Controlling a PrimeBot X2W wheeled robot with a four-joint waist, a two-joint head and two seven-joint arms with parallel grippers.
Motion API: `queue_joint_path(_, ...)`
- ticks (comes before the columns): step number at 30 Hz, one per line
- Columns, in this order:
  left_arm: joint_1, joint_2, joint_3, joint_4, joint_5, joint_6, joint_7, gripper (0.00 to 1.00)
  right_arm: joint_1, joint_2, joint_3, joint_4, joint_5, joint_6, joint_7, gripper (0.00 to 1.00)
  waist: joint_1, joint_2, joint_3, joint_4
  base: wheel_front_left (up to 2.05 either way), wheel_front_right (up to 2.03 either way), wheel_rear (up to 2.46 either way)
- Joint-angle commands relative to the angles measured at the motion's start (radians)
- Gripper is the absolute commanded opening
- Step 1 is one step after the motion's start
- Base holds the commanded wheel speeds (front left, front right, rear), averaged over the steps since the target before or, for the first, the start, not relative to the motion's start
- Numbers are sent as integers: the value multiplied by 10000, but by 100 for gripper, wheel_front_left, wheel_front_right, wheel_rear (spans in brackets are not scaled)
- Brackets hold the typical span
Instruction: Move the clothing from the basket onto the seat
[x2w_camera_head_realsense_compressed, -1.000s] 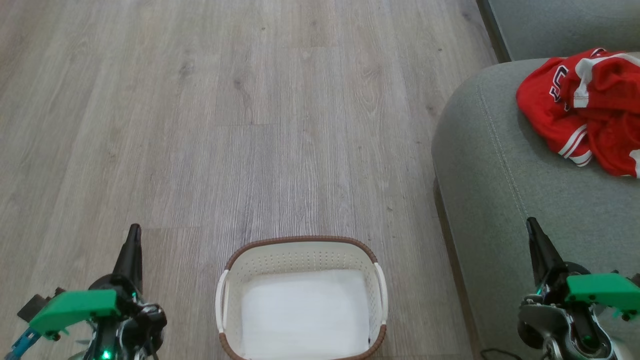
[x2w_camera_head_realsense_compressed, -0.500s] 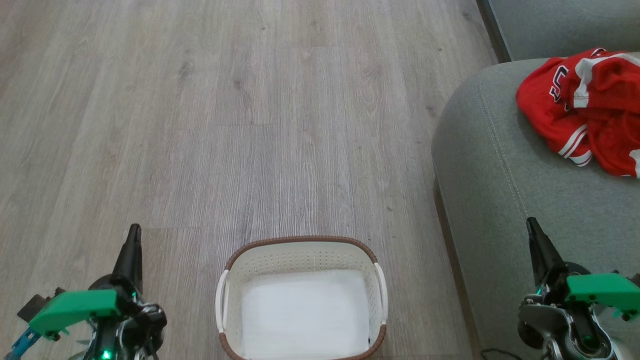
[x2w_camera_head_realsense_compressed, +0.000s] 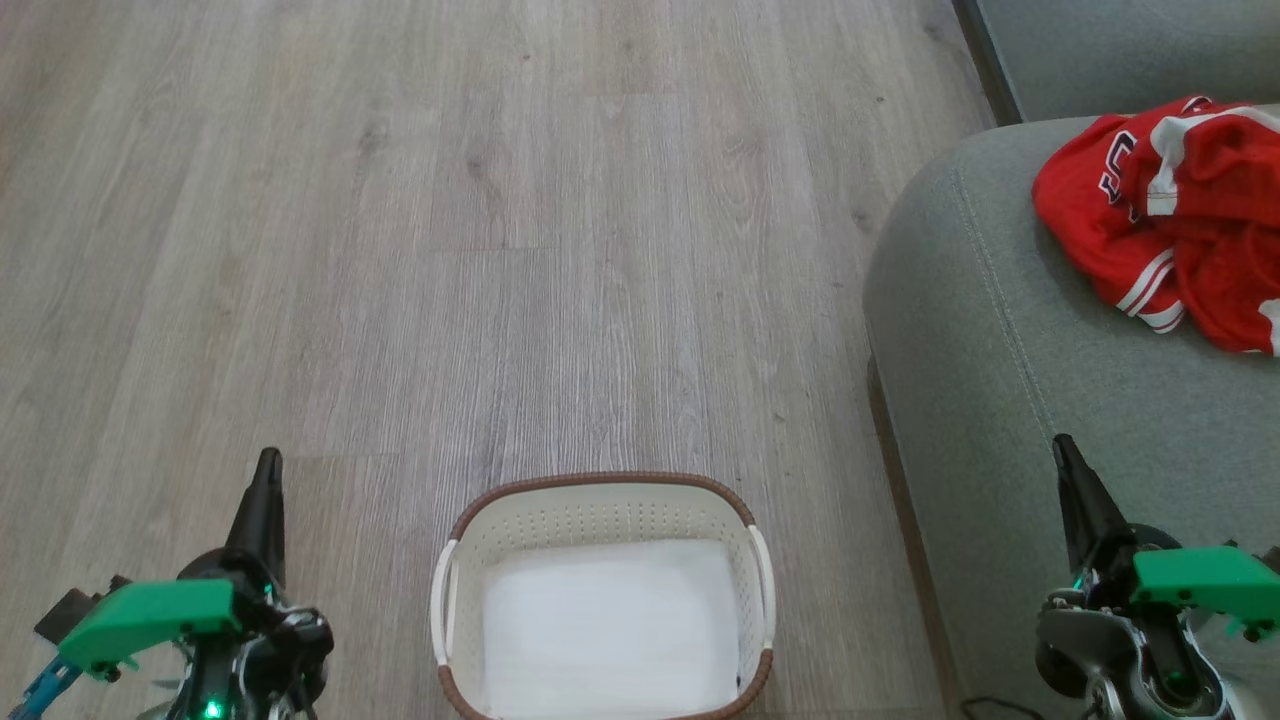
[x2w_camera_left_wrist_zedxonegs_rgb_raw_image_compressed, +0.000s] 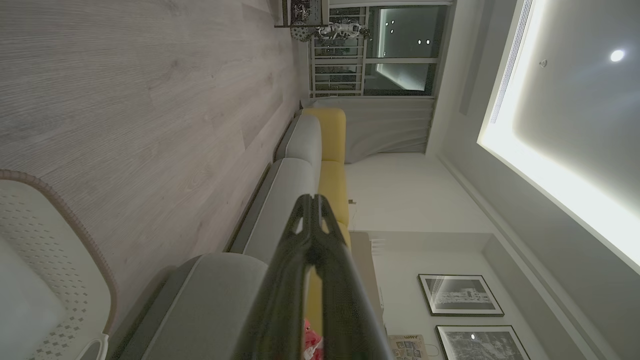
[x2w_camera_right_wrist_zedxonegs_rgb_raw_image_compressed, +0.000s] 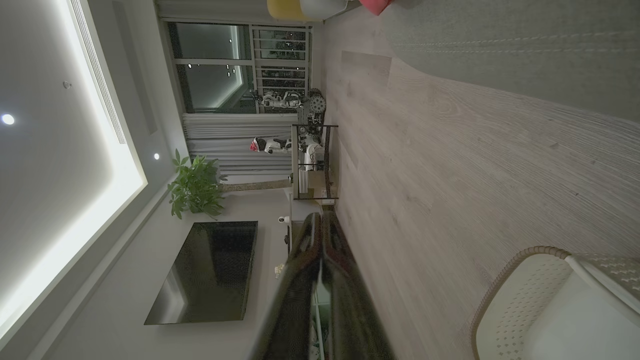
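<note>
Lower left of the head view: left gripper (x2w_camera_head_realsense_compressed: 268, 462), two dark fingers pressed together to a single point, nothing between them, aimed up the picture. Hangs over the pale wooden floor (x2w_camera_head_realsense_compressed: 520, 250), apart from everything else. In the left wrist view, fingers meeting tip to tip, gripping nothing.

At bottom centre: the basket (x2w_camera_head_realsense_compressed: 600, 482), upright on the floor between the two grippers, touched by neither. Brown woven-look rim, perforated cream walls, white side handles, white bottom showing bare across the inside.

Further right: the seat (x2w_camera_head_realsense_compressed: 980, 340), a grey-green cushion with a rounded corner and a stitched seam, beside the basket with a narrow strip of floor between.

Lower right: right gripper (x2w_camera_head_realsense_compressed: 1062, 448), fingers likewise closed to a point and holding nothing, poised over the front part of the seat; cannot tell whether touching the fabric. In the right wrist view, both fingers flat against each other.

Far right, upper part: the clothing (x2w_camera_head_realsense_compressed: 1170, 230), a crumpled heap of red jerseys with white striped trim and a dark numeral, lying on the seat, well apart from the right gripper and from the basket, running off the right edge.
</note>
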Motion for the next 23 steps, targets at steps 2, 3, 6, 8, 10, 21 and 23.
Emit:
queue_joint_path(2, -482, 83, 361, -359, -25, -65, 79, 0, -550, -24, 177, -391, 58, -2, 57, 0, 0, 0, 0, 0, 0, 0, 0)
queue_joint_path(3, -482, 83, 361, -359, -25, -65, 79, 0, -550, -24, 177, -391, 58, -2, 57, 0, 0, 0, 0, 0, 0, 0, 0)
queue_joint_path(6, -482, 83, 361, -359, -25, -65, 79, 0, -550, -24, 177, -391, 58, -2, 57, 0, 0, 0, 0, 0, 0, 0, 0)
queue_joint_path(8, -482, 83, 361, -359, -26, -65, 79, 0, -550, -24, 178, -391, 58, -2, 57, 0, 0, 0, 0, 0, 0, 0, 0)
queue_joint_path(10, -482, 83, 361, -359, -26, -65, 79, 0, -550, -24, 178, -391, 58, -2, 57, 0, 0, 0, 0, 0, 0, 0, 0)
queue_joint_path(21, -482, 83, 361, -359, -26, -65, 79, 0, -550, -24, 178, -391, 58, -2, 56, 0, 0, 0, 0, 0, 0, 0, 0)
queue_joint_path(23, -482, 83, 361, -360, -26, -65, 79, 0, -550, -24, 178, -391, 58, -2, 56, 0, 0, 0, 0, 0, 0, 0, 0)
